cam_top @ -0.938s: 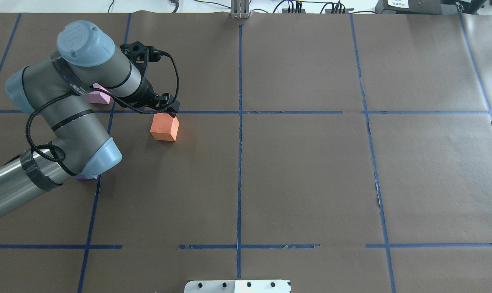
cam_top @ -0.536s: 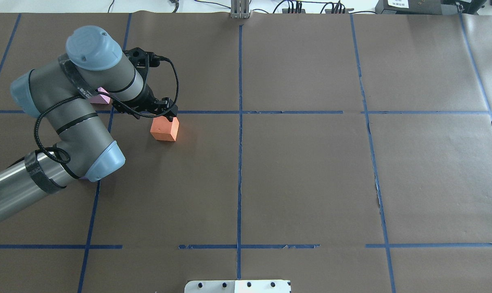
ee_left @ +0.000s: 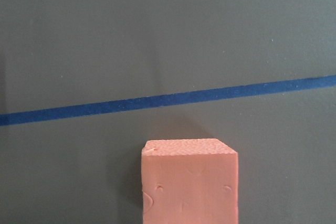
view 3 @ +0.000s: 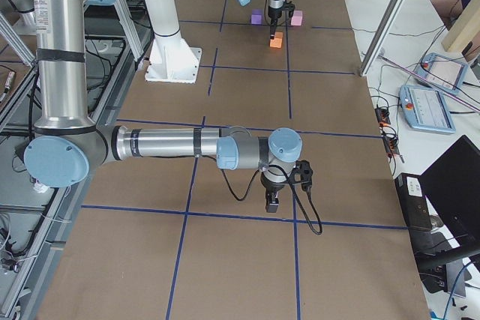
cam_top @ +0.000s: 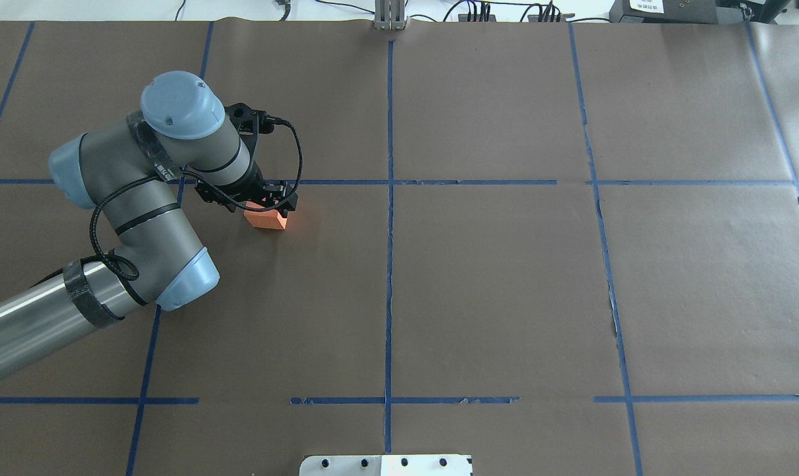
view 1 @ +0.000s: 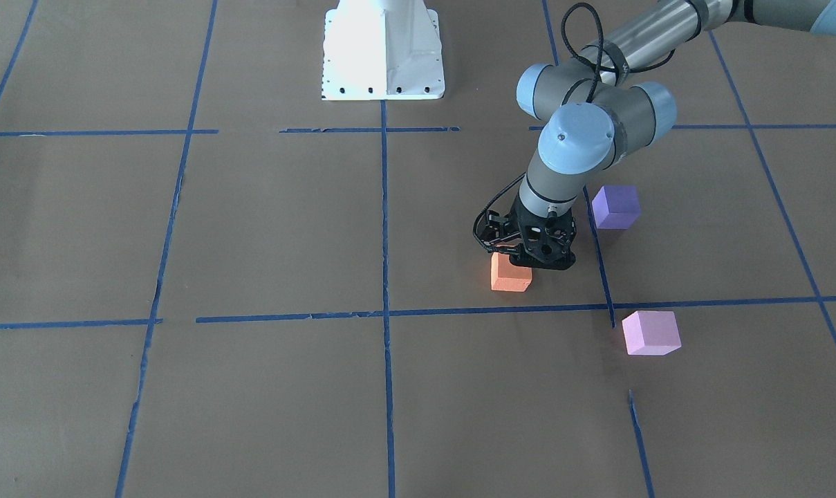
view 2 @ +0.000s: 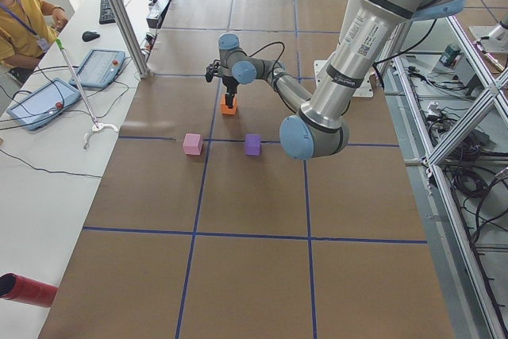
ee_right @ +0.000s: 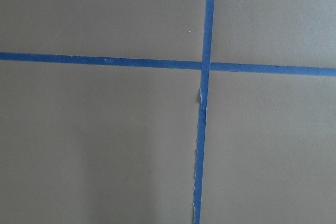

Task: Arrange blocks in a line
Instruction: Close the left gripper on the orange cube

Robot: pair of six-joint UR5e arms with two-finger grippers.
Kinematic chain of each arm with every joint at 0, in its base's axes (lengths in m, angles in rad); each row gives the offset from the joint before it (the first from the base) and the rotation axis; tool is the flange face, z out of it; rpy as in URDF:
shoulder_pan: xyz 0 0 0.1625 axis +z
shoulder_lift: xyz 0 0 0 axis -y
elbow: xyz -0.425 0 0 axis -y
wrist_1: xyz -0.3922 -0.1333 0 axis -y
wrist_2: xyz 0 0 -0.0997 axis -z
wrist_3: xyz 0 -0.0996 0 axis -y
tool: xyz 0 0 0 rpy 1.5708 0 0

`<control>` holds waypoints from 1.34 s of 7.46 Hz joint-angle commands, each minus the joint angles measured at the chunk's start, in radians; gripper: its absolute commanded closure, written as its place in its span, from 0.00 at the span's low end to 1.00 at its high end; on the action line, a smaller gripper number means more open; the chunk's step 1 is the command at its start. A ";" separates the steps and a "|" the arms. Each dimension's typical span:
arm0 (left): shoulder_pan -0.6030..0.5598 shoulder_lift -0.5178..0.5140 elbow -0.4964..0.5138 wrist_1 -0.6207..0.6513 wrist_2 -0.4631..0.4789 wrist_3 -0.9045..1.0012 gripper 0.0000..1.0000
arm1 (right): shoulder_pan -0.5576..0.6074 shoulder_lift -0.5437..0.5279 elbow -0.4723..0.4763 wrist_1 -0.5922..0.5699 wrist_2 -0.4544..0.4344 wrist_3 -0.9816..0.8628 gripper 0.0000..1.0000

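Observation:
The orange block (cam_top: 266,220) sits on the brown table just below a blue tape line; it also shows in the front view (view 1: 511,275) and the left wrist view (ee_left: 189,182). My left gripper (cam_top: 271,203) is low over it, jaws open and astride its top. The dark purple block (view 1: 616,206) and the light pink block (view 1: 651,333) lie apart, out to the robot's left of the orange one; the left arm hides both in the overhead view. My right gripper (view 3: 271,201) hangs over bare table far off; I cannot tell its state.
The white robot base plate (view 1: 382,48) stands at the table's robot side. Blue tape lines (cam_top: 389,198) grid the brown paper. A side table with tablets (view 2: 40,101) and a seated operator (view 2: 20,13) runs along the far edge.
The left arm has swung toward the orange block and the gripper has come down onto it. The arm now covers the pink block overhead. The orange block has not moved.

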 commanded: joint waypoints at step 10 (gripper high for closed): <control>-0.002 -0.049 0.137 -0.111 -0.001 -0.012 0.41 | 0.000 0.000 0.000 -0.001 0.000 0.000 0.00</control>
